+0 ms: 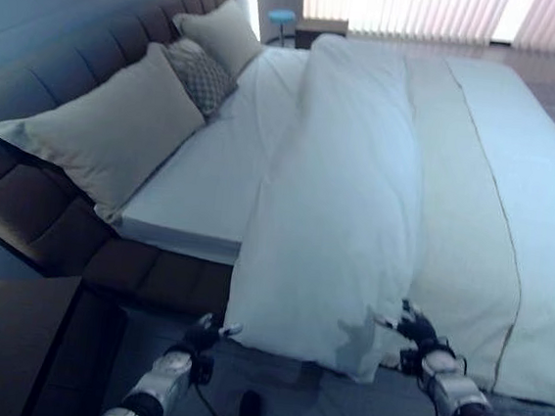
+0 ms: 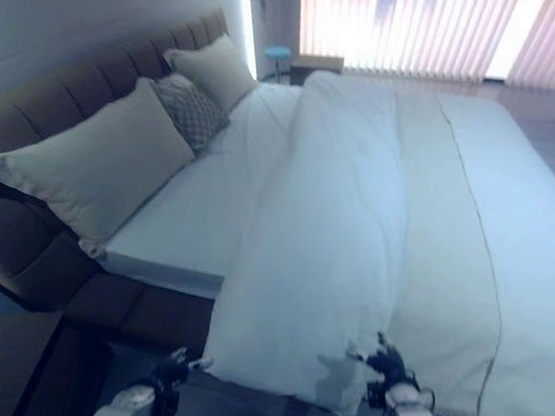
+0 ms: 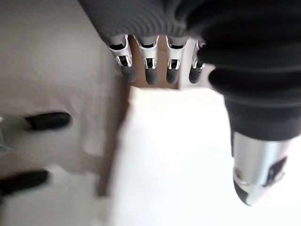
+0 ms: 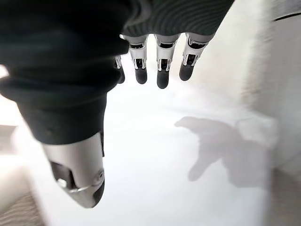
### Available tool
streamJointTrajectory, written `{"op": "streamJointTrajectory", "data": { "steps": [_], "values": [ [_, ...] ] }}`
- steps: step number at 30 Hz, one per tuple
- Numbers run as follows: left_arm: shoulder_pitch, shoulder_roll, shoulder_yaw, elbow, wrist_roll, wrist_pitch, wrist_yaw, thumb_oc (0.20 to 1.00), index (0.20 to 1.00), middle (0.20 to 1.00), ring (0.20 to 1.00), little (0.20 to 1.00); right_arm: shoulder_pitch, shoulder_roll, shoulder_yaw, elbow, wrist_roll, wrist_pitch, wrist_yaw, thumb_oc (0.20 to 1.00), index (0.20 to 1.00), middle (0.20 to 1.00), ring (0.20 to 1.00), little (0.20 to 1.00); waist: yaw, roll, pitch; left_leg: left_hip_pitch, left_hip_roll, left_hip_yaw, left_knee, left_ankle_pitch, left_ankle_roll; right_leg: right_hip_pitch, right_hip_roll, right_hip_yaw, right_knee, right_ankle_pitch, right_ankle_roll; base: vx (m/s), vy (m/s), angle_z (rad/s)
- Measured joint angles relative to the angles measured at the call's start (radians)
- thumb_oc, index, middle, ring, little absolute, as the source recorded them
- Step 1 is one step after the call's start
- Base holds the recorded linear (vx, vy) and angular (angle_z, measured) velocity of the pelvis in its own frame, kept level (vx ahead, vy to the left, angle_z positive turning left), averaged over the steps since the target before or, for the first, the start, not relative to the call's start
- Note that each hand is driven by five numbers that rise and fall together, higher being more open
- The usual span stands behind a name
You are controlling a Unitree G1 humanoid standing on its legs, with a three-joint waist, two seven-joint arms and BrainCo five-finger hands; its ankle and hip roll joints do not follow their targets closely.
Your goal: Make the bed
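Observation:
A white duvet (image 1: 347, 205) lies bunched in a long ridge down the bed, and its near corner hangs over the side. Beside it the white sheet (image 1: 211, 182) lies bare up to the pillows. My left hand (image 1: 201, 340) is low by the bed frame, just left of the hanging corner, open with nothing in it. My right hand (image 1: 417, 332) is at the duvet's hanging edge, open, its straight fingers (image 4: 162, 70) just short of the white cloth (image 4: 188, 155). The left hand's fingers (image 3: 150, 70) also point at the duvet (image 3: 178, 155).
A large beige pillow (image 1: 108, 133), a patterned cushion (image 1: 203, 78) and another beige pillow (image 1: 221, 30) lean on the brown tufted headboard (image 1: 43, 87). A blue stool (image 1: 281, 17) and a small table (image 1: 322, 23) stand beyond the bed, under the blinds (image 1: 405, 6).

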Motion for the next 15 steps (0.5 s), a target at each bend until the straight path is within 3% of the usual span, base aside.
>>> {"op": "streamJointTrajectory", "data": {
  "steps": [2, 4, 7, 9, 10, 12, 13, 14, 15],
  "values": [
    [-0.050, 0.013, -0.007, -0.055, -0.086, 0.001, -0.013, 1.000, 1.000, 1.000, 1.000, 1.000, -0.066, 0.032, 0.017, -0.009, 0.072, 0.000, 0.008, 1.000, 1.000, 1.000, 1.000, 1.000, 0.022, -0.017, 0.035, -0.011, 0.000, 0.016, -0.012, 0.042, 0.045, -0.064, 0.005, 0.063, 0.053, -0.004, 0.029, -0.05, 0.176, -1.11],
    [-0.140, 0.027, -0.026, -0.065, -0.163, 0.003, -0.034, 1.000, 1.000, 1.000, 1.000, 1.000, -0.115, 0.052, 0.042, -0.049, 0.132, -0.001, 0.025, 1.000, 1.000, 1.000, 1.000, 1.000, 0.020, -0.031, 0.080, -0.027, -0.005, 0.070, -0.026, 0.057, 0.067, -0.133, -0.049, -0.021, 0.119, -0.016, 0.092, -0.05, 0.136, -0.72],
    [-0.269, 0.040, -0.056, -0.079, -0.277, 0.003, -0.061, 1.000, 1.000, 1.000, 1.000, 1.000, -0.175, 0.087, 0.063, -0.084, 0.262, -0.002, 0.035, 1.000, 1.000, 1.000, 1.000, 1.000, 0.014, -0.030, 0.149, -0.023, -0.002, 0.112, -0.019, 0.043, 0.091, -0.218, -0.082, -0.089, 0.264, -0.018, 0.132, 0.01, 0.163, -0.40],
    [-0.341, 0.058, -0.067, -0.097, -0.374, 0.009, -0.090, 1.000, 1.000, 1.000, 1.000, 1.000, -0.232, 0.108, 0.059, -0.131, 0.369, -0.008, 0.053, 1.000, 1.000, 1.000, 1.000, 1.000, 0.022, -0.025, 0.183, -0.025, 0.001, 0.149, -0.021, 0.033, 0.100, -0.245, -0.139, -0.153, 0.242, -0.050, 0.130, 0.06, -0.015, -0.48],
    [-0.383, 0.061, -0.063, -0.108, -0.449, 0.012, -0.112, 1.000, 1.000, 1.000, 1.000, 1.000, -0.311, 0.125, 0.061, -0.130, 0.460, -0.019, 0.066, 1.000, 1.000, 1.000, 1.000, 1.000, 0.025, -0.035, 0.193, -0.039, -0.008, 0.170, -0.026, 0.033, 0.098, -0.262, -0.160, -0.152, 0.172, -0.044, 0.139, 0.07, -0.092, -0.40],
    [-0.468, 0.058, -0.065, -0.127, -0.563, 0.017, -0.132, 1.000, 1.000, 1.000, 1.000, 1.000, -0.416, 0.123, 0.057, -0.140, 0.575, -0.058, 0.083, 1.000, 1.000, 1.000, 1.000, 1.000, 0.015, -0.036, 0.206, -0.082, -0.020, 0.146, -0.020, 0.046, 0.082, -0.261, -0.151, -0.084, 0.081, -0.018, 0.165, 0.06, -0.094, 0.10],
    [-0.491, 0.059, -0.066, -0.149, -0.587, 0.020, -0.134, 1.000, 1.000, 1.000, 1.000, 1.000, -0.441, 0.117, 0.056, -0.149, 0.598, -0.064, 0.084, 1.000, 1.000, 1.000, 1.000, 1.000, 0.010, -0.033, 0.213, -0.099, -0.022, 0.126, -0.012, 0.048, 0.078, -0.259, -0.142, -0.057, 0.064, 0.012, 0.160, 0.08, -0.108, 0.76],
    [-0.521, 0.043, -0.065, -0.200, -0.628, 0.018, -0.147, 1.000, 1.000, 1.000, 1.000, 1.000, -0.481, 0.112, 0.057, -0.164, 0.641, -0.077, 0.088, 1.000, 1.000, 1.000, 1.000, 1.000, -0.006, -0.042, 0.223, -0.114, -0.028, 0.099, -0.015, 0.057, 0.066, -0.259, -0.136, -0.056, 0.050, 0.083, 0.129, 0.11, -0.149, 0.72],
    [-0.534, 0.029, -0.066, -0.219, -0.652, 0.019, -0.148, 1.000, 1.000, 1.000, 1.000, 1.000, -0.505, 0.109, 0.061, -0.165, 0.664, -0.080, 0.089, 1.000, 1.000, 1.000, 1.000, 1.000, -0.008, -0.042, 0.225, -0.122, -0.024, 0.089, -0.020, 0.061, 0.057, -0.264, -0.128, -0.061, 0.042, 0.093, 0.104, 0.08, -0.095, 0.52]
  ]
}}
